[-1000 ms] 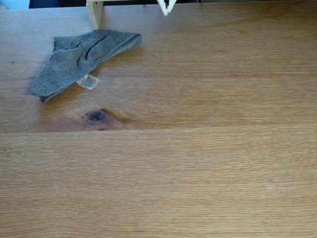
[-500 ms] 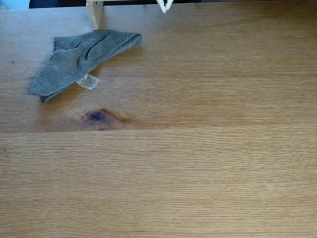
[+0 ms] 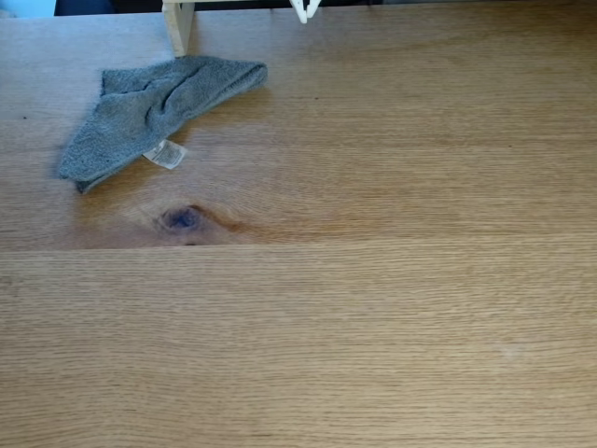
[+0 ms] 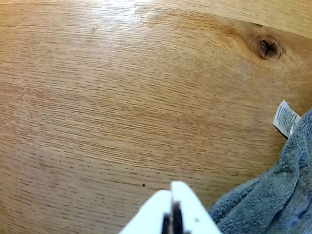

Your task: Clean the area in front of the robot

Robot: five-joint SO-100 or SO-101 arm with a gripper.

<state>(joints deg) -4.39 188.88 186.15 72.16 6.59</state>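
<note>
Gripper [image 4: 171,191] closed over wood table [image 4: 97,97]; grey cloth [image 4: 268,195] just right.

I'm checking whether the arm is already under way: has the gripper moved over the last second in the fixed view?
Yes. The gripper has moved toward the top edge of the fixed view; less of its tip shows beside the wooden post, which stayed put.

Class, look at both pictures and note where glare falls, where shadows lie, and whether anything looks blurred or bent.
In the wrist view, bright glare washes out the table near the top edge, its grain curves as through a wide lens, and the shut gripper looks soft. In the fixed view, light is even, and the grey cloth casts a faint shadow along its lower edge.
</note>
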